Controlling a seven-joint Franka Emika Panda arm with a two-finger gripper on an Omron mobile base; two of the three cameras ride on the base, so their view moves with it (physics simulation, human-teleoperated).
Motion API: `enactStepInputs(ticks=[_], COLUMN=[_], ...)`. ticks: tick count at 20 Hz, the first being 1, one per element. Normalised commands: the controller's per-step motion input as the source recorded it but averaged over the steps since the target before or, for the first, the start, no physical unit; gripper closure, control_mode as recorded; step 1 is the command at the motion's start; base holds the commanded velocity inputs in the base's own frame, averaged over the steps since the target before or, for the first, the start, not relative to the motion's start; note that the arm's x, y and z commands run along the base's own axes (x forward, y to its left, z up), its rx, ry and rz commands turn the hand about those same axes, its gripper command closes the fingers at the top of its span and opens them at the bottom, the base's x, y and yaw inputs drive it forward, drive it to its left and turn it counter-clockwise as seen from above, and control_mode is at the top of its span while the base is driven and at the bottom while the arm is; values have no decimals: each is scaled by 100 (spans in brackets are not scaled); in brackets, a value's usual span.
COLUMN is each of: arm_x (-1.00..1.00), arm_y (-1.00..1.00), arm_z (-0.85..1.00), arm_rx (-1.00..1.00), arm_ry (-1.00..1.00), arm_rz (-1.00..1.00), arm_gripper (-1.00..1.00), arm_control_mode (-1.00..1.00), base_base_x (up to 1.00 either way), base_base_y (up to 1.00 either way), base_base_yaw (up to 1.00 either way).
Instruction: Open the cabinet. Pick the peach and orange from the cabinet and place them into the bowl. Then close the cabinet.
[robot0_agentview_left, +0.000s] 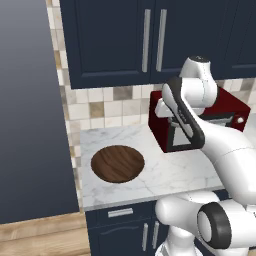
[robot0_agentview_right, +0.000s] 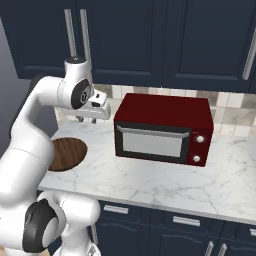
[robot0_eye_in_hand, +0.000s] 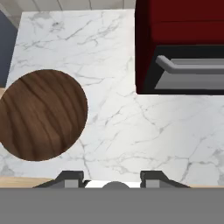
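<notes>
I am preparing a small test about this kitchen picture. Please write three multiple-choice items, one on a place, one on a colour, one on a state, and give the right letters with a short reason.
1. Where does the bowl sit?
A. on the marble counter, left of the microwave
B. on top of the microwave
C. inside the cabinet

2. What colour is the microwave?
A. white
B. dark red
C. navy

3. How are the cabinet doors?
A. both open
B. one open
C. both shut

Answers: 1 A, the left base view shows the bowl on the counter beside the microwave. 2 B, its body is dark red. 3 C, both doors lie flush, handles side by side.
</notes>
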Motion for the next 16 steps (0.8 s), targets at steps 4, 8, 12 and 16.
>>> enactStepInputs(ticks=[4, 8, 12, 16], arm_x=[-10, -11, -29, -12], arm_y=[1, 8, 1, 10], arm_z=[0, 2, 0, 18], arm_rx=[0, -2, -2, -2], arm_ry=[-2, -2, -12, -18], arm_rz=[0, 2, 7, 4], arm_gripper=[-100, -100, -100, -100], arm_control_mode=[-100, -100, -100, -100], base_base_x=[0, 0, 0, 0], base_base_y=[0, 0, 0, 0], base_base_yaw=[0, 0, 0, 0])
